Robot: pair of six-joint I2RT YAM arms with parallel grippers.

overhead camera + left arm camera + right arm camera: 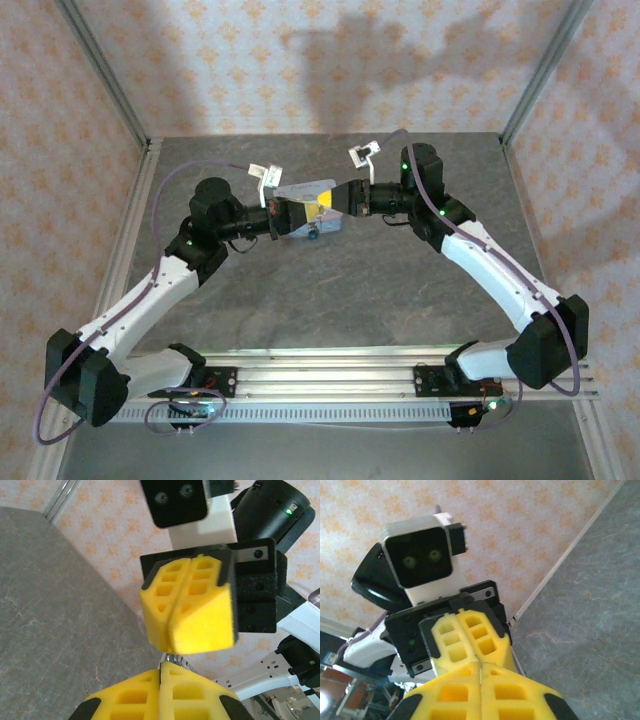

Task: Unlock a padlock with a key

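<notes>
Padlock (313, 237), grey table (400, 290), patterned walls (300, 60)

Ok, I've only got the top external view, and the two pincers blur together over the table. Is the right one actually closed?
Observer: Yes. From the left wrist, the right pincer is pressed flat together, with no gap down its seam.
Operator: And the left?
Observer: The right wrist view shows the left pincer shut too, its yellow halves meeting along a closed line.
Operator: Anything between them?
Observer: In the left wrist view, a sliver of shiny metal sits between the two tips. Too little of it shows to say what it is.
</notes>
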